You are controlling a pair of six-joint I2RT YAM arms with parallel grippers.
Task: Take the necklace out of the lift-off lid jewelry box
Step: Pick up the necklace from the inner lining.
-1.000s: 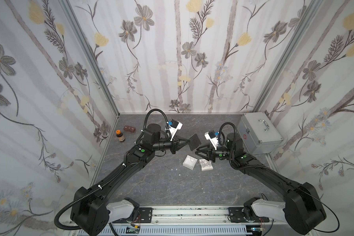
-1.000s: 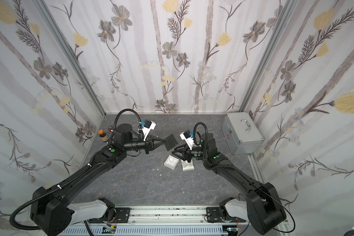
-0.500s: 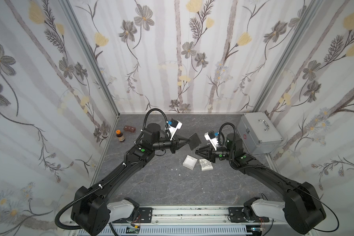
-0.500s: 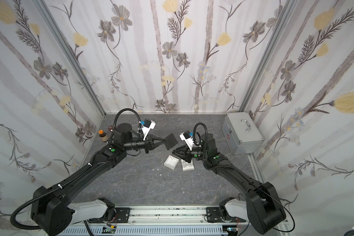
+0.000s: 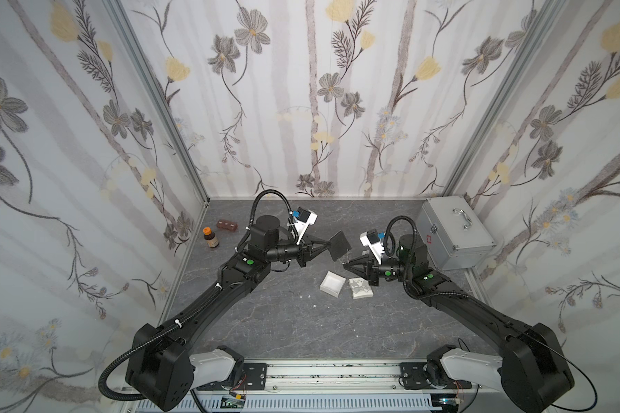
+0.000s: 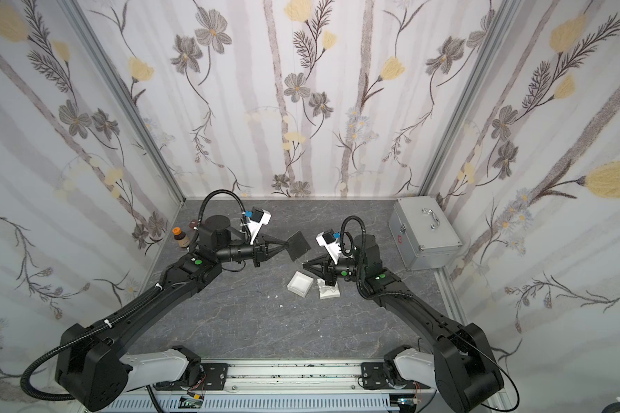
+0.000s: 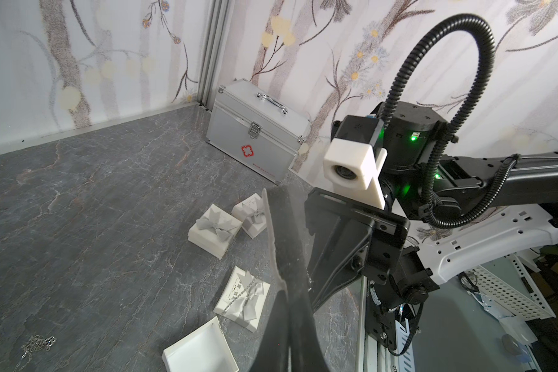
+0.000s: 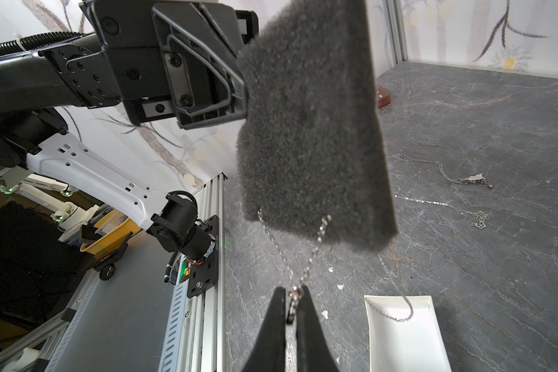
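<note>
The necklace (image 8: 307, 257) hangs in the air as a thin silver loop. Its two strands leave the lower edge of the foam (image 8: 310, 128) and meet at the tips of the right gripper (image 8: 292, 293), whose jaws are pinched nearly together on the chain. Another strand drops from under the foam into the open white box (image 8: 403, 338); I cannot tell if it is the same chain.

The left gripper (image 5: 328, 244) is clamped on the edge of the foam and holds it tilted above the table (image 5: 283, 321).

Read the table in the top views as a clock with 12 at the back wall. The box (image 5: 333, 284) lies just right of centre. The foam (image 5: 339, 245) hangs at the box's 12, with the left gripper reaching in from 9 and the right gripper (image 5: 345, 264) from 3. The lid (image 5: 361, 289), with a grey bow, lies just beside the box at its 3.

The left wrist view shows two more bowed boxes (image 7: 215, 230) close together beyond the lid (image 7: 244, 298).

Loose chains (image 8: 445, 170) lie on the table apart from the box.

A silver case (image 5: 451, 232) stands at 2 against the wall. A brown bottle (image 5: 210, 237) and a brown block (image 5: 227, 225) sit at 10.
</note>
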